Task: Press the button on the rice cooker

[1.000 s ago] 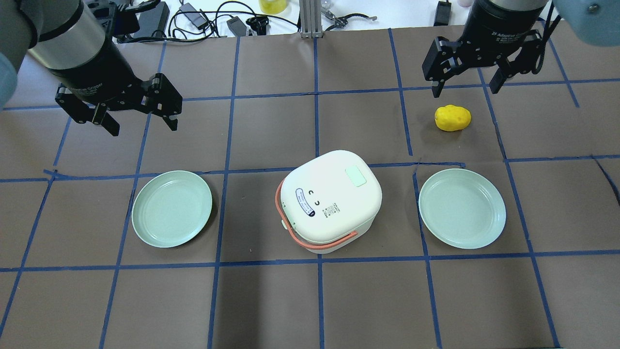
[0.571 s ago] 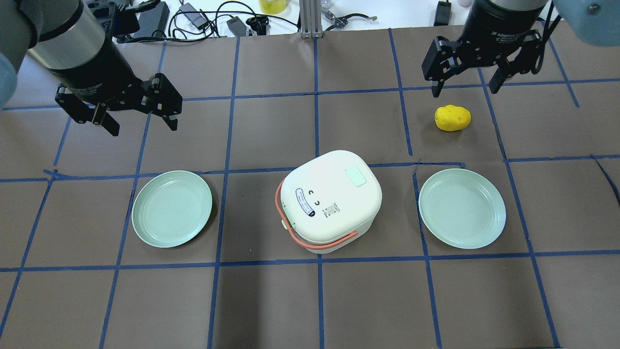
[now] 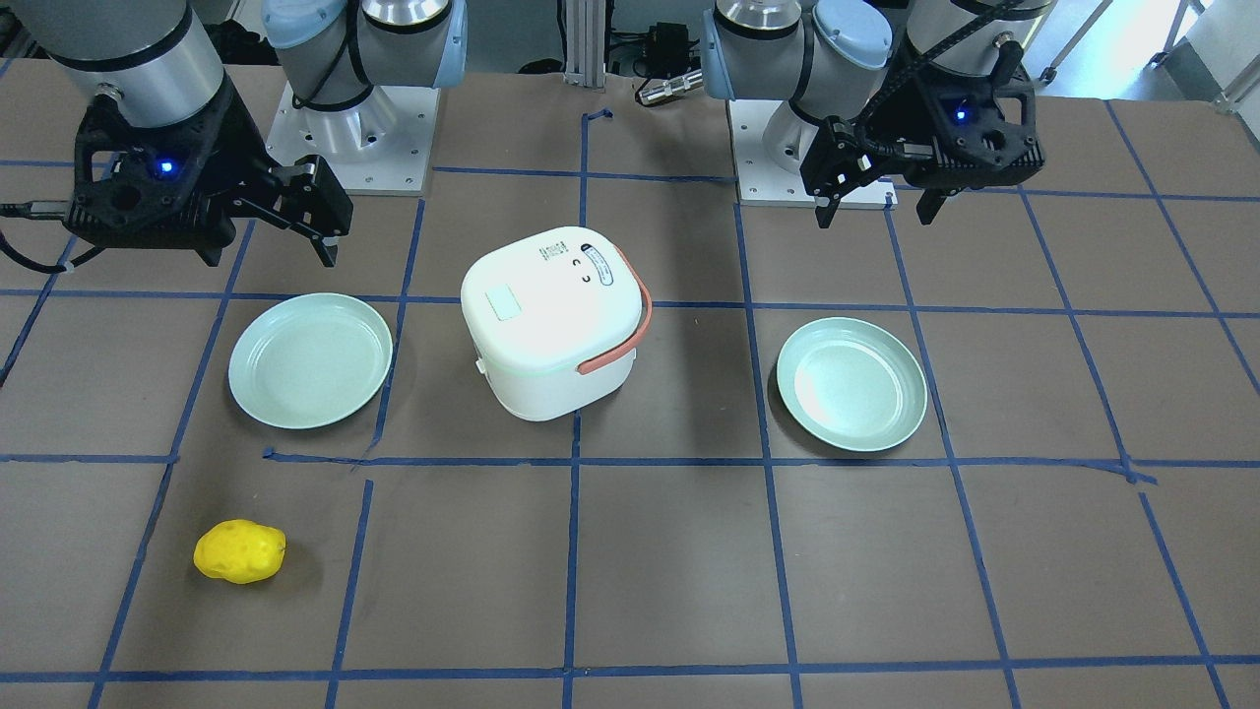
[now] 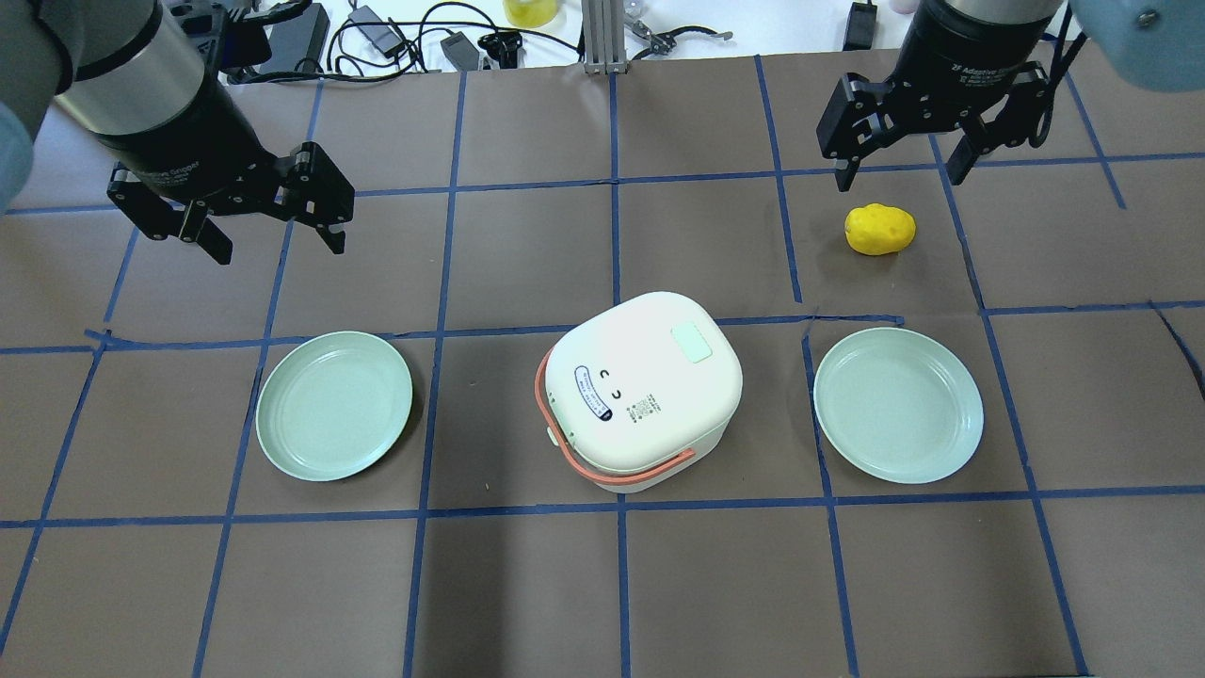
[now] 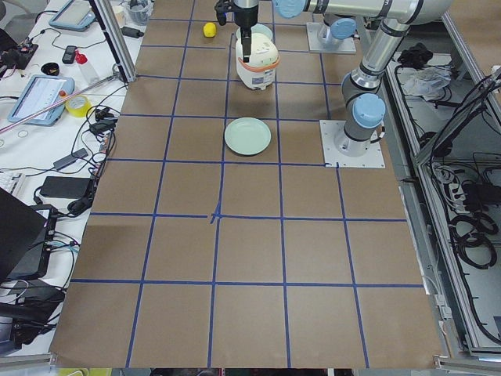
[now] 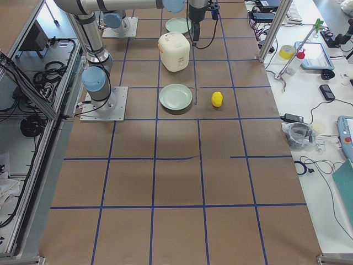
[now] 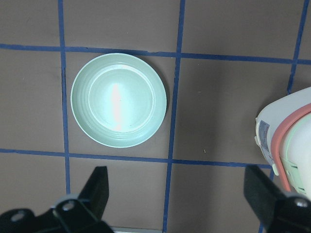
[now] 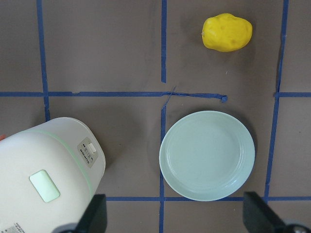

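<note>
The white rice cooker [image 4: 645, 391] with an orange handle stands at the table's middle, lid shut. A pale green rectangular button [image 4: 690, 343] sits on its lid; it also shows in the front view [image 3: 504, 302] and the right wrist view [image 8: 44, 186]. My left gripper [image 4: 280, 247] is open and empty, hovering far to the cooker's left and beyond it. My right gripper [image 4: 898, 177] is open and empty, high above the table's far right, over the right plate. Neither gripper touches the cooker.
Two pale green plates lie beside the cooker, one on the left [image 4: 334, 405] and one on the right [image 4: 899, 405]. Cables and gear lie past the table's far edge [image 4: 395, 38]. The brown table top [image 4: 621, 593] has a blue tape grid.
My right gripper has not moved, still open. My left gripper, the cooker and the plates have not moved.
</note>
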Controlling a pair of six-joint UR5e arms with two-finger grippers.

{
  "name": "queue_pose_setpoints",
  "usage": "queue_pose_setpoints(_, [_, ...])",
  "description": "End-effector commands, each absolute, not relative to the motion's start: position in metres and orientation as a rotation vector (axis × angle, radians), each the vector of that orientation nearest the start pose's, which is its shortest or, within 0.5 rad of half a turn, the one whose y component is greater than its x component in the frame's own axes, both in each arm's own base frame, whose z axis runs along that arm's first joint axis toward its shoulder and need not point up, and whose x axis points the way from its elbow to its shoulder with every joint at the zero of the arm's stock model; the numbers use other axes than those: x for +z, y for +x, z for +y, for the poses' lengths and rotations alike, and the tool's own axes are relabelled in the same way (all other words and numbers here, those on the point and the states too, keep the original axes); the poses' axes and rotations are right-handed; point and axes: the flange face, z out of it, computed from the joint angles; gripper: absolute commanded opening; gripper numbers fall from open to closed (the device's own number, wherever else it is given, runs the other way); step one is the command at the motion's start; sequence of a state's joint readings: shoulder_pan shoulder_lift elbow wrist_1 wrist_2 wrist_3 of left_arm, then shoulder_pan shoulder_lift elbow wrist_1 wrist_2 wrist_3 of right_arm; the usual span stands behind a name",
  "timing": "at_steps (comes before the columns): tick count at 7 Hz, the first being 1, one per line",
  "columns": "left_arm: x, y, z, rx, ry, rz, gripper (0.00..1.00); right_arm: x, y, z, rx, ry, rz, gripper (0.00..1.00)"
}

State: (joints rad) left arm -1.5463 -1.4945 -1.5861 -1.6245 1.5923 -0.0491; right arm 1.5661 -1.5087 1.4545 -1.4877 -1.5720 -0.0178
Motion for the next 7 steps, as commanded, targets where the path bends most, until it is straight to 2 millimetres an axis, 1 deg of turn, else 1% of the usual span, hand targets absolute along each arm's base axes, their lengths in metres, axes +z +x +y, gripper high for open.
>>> queue_pose_setpoints(1, [0.5115, -0.1198, -0.4624, -0.012, -0.115, 3.118, 1.0, 0.5038, 0.132, -0.5153, 0.05, -0.022, 3.138, 1.0])
queue_pose_setpoints(7, [0.5115, -0.1198, -0.4624, -0.012, -0.115, 3.118, 1.0, 0.4975, 0.1347, -0.5175, 0.06, -0.029, 3.134, 1.0])
